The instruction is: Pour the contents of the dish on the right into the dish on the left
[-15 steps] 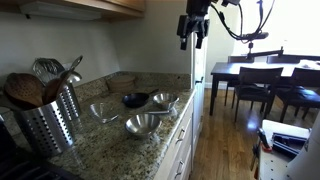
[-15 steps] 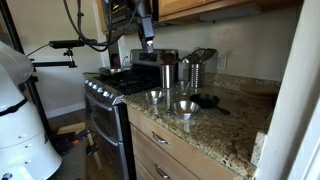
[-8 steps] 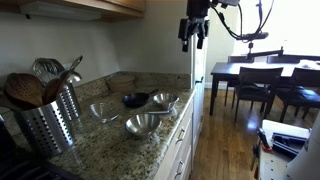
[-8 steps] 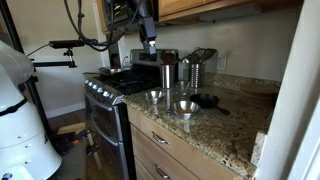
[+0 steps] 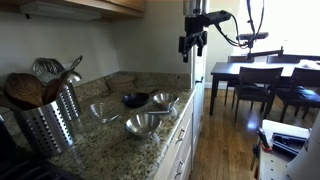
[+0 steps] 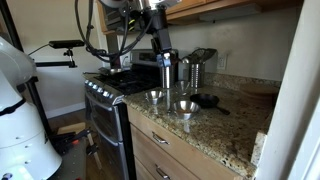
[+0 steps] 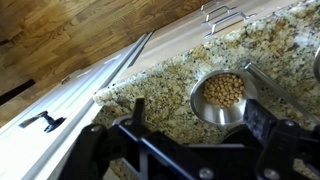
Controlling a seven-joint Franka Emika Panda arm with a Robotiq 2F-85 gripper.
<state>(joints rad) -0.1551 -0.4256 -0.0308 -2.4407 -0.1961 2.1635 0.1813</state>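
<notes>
Tool [image 5: 192, 42] hangs open at upper centre, well above our countertop [image 5: 112, 152]; steel bowls [image 5: 142, 124] mid-frame, utensil crock [image 5: 48, 125] lower left

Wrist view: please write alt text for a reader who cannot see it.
A metal bowl of small tan round pieces sits on a speckled granite counter, seen from above between two dark jaws, wide apart, at the bottom edge. A white door, light wood drawer fronts and a wooden floor lie beyond.

Bowls [image 5: 143, 124] on the countertop [image 5: 112, 146], utensil crock [image 5: 50, 120] at one end, dining table [image 5: 255, 70] beyond.
</notes>
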